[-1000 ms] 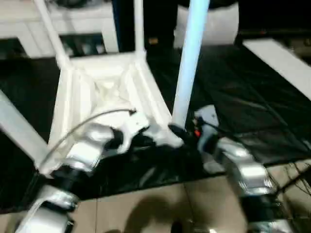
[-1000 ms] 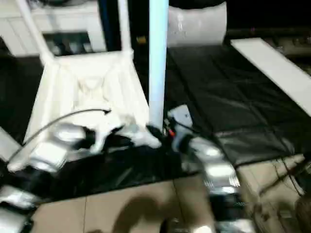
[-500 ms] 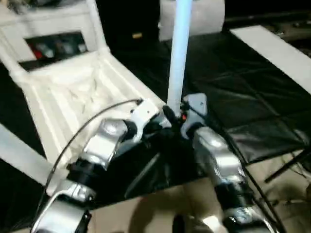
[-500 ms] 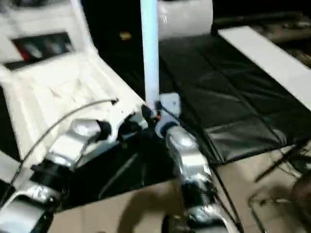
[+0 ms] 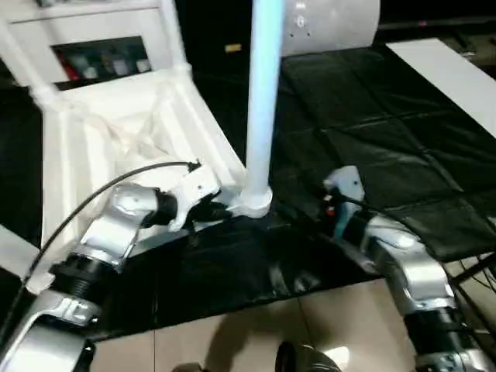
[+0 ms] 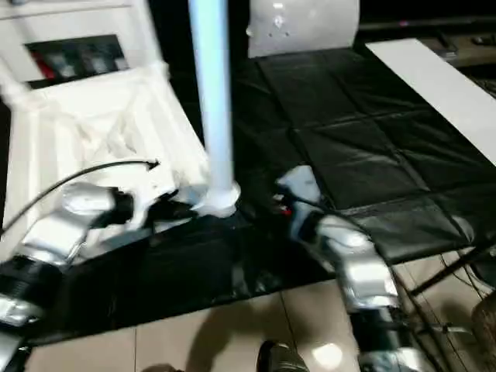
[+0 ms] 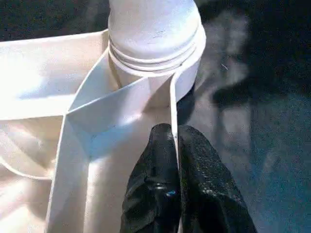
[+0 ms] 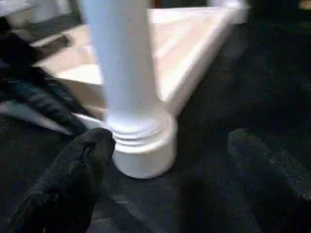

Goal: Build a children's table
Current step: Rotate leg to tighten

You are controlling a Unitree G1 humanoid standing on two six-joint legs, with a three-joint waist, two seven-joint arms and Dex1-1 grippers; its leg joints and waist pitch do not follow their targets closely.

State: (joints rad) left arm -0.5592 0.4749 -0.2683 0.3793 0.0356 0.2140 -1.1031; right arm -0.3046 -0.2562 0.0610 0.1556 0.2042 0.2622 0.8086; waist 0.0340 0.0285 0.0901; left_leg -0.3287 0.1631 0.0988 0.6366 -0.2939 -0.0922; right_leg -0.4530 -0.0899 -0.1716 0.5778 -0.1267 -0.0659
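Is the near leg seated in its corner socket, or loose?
Seated and upright: the leg stands unsupported in the corner socket, its ridged base inside the collar. How tightly it sits cannot be told.

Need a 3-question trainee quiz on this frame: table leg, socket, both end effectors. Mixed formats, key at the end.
1. True or false: the left end effector is shut on the thin rim of the table top close to the corner socket.
2. The right end effector is: A) clamped round the leg, B) open, with the leg's base between its spread fingers and not gripped, C) holding the flat white board.
3. Fill in: the near leg stands ____ in its corner socket.

Key: 1 true; 2 B; 3 upright.
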